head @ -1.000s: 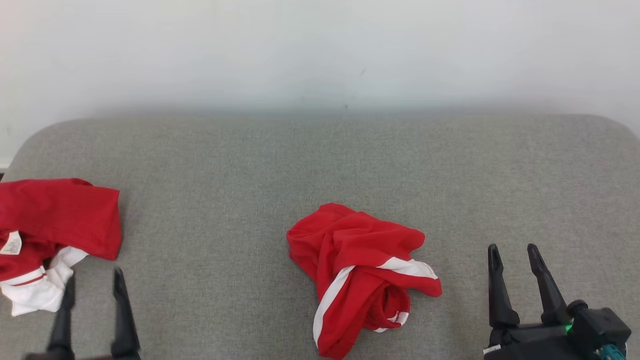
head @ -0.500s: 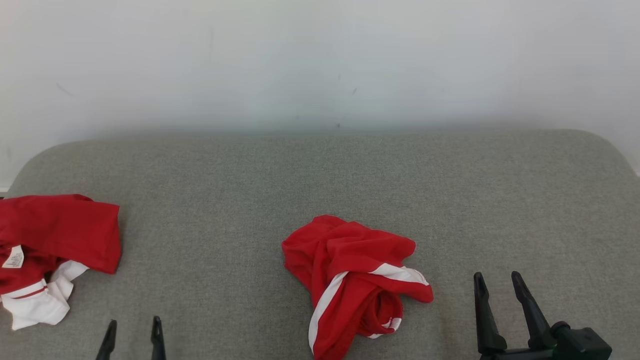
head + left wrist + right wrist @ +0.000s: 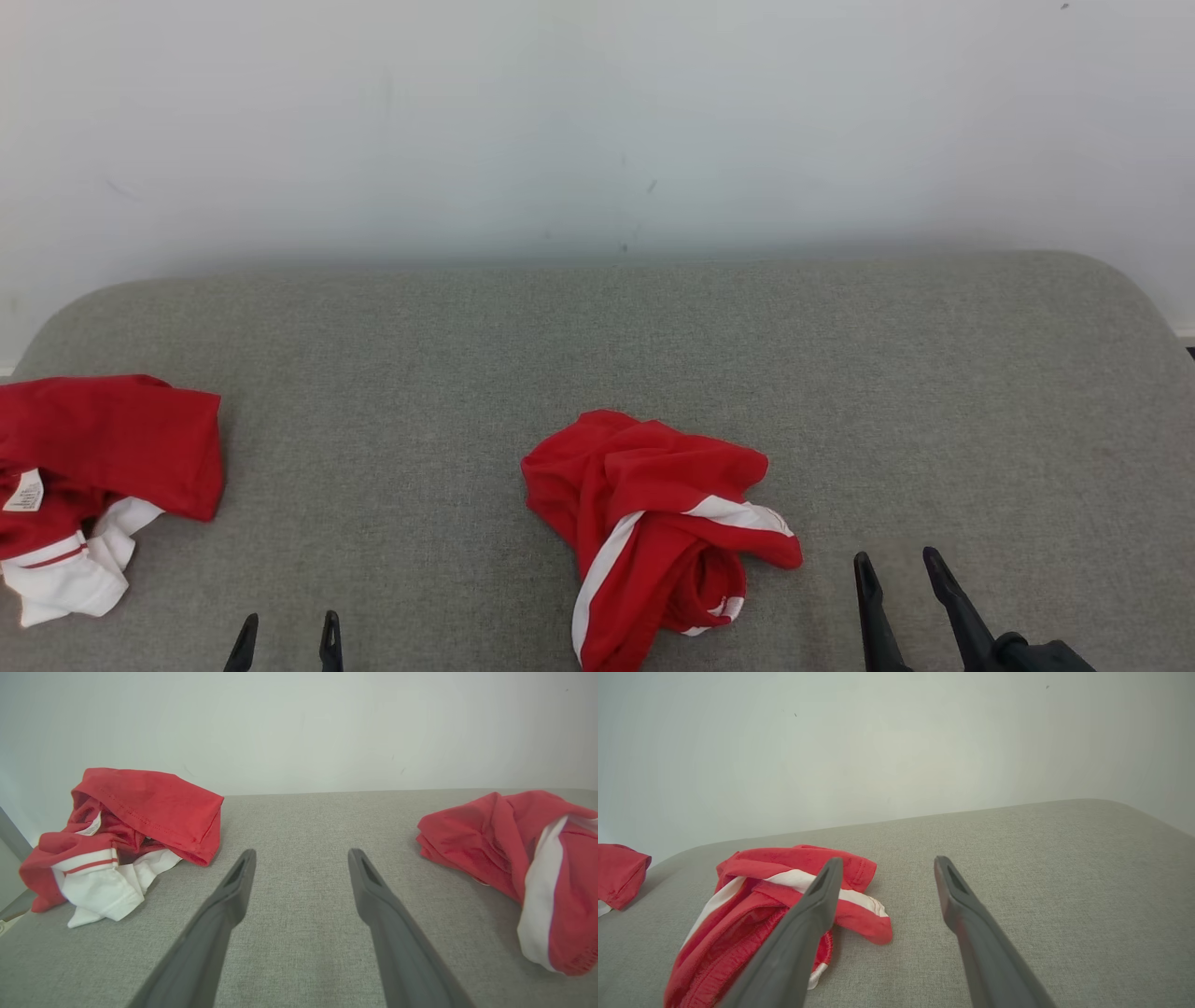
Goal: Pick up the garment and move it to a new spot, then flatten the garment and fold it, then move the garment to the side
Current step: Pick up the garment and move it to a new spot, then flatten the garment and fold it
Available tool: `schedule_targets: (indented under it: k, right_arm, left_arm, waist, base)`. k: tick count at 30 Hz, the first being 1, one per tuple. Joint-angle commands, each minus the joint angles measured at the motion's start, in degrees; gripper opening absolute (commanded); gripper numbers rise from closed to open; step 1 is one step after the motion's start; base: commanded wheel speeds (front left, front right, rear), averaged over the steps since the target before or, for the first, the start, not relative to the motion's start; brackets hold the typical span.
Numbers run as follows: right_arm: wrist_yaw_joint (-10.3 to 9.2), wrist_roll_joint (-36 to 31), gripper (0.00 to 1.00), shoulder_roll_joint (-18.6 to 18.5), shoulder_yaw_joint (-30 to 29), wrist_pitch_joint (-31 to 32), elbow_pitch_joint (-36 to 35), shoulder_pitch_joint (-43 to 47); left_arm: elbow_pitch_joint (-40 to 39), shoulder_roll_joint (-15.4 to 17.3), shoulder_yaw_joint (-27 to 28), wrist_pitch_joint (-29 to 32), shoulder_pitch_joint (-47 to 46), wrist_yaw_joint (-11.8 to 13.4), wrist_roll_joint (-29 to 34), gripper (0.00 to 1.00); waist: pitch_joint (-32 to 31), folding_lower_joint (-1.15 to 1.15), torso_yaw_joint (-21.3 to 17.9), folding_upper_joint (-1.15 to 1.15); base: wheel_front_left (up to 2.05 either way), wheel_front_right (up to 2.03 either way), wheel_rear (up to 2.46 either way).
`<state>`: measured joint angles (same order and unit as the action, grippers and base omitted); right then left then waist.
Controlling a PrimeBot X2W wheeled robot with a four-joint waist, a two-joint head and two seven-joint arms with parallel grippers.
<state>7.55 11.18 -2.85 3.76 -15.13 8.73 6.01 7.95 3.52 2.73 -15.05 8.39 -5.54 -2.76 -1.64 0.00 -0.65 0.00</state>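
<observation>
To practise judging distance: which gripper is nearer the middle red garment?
Right. The right gripper sits just to the right of the middle red garment; the left gripper lies farther off on its left.

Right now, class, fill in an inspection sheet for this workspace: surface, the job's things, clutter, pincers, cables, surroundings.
Surface: grey fabric pad, flat, with rounded far corners.
Job's things: red garment with white stripe, crumpled in a heap near the middle front, not held.
Clutter: second red and white garment, bunched at the left edge, label showing, apart from the first.
Pincers: left pincer open, holding nothing, between the two garments; right pincer open, holding nothing, to the right of the striped heap and apart from it.
Cables: nothing seen.
Surroundings: pale wall behind the pad, with a few small marks.
</observation>
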Motion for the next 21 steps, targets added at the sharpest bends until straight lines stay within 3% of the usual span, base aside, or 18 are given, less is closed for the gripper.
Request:
schedule_targets:
  k: [1,13,21]
  right_arm:
    - [-0.13,-0.37,1.00,-0.07,0.22,-0.02,0.27,0.83]
    - [-0.13,-0.54,1.00,-0.07,0.99,-0.02,0.73,0.38]
    - [-0.13,-0.08,1.00,-0.07,0.66,-0.02,0.98,0.07]
  left_arm:
    - [-0.40,-0.33,0.09,-0.19,0.96,0.42,-0.24,1.00]
    - [-1.02,-0.63,0.34,-0.19,0.28,1.85,-2.20,1.00]
    - [-0.79,-0.66,0.96,-0.19,-0.43,0.94,-3.26,1.00]
  waist:
    - [-0.02,0.00,0.07,0.00]
    - [0.33,0.00,0.47,0.00]
    - [0.38,0.00,0.82,0.00]
  base:
    - [0.00,0.00,0.00]
    - [0.00,0.00,0.00]
    - [0.00,0.00,0.00]
